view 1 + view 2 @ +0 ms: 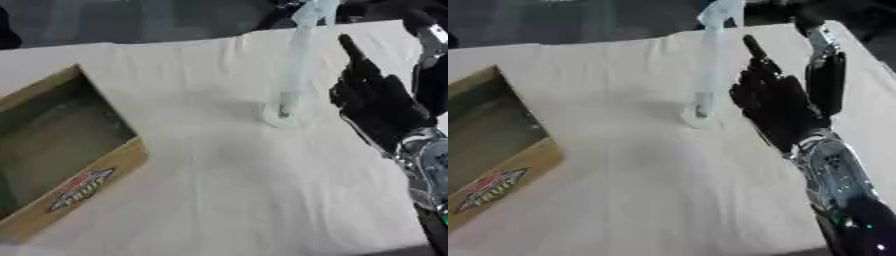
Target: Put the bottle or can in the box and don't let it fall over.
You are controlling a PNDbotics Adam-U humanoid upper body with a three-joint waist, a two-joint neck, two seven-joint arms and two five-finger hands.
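Blurring bottle (pixel 295 75) top; cut off

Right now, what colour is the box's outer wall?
Tan cardboard with a red, white and blue logo; clearest in the left eye view.

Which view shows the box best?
The left eye view: the box shows its open inside, its far corner and its labelled front wall. In the right eye view the picture's left edge cuts it off, leaving only part of the inside and the label.
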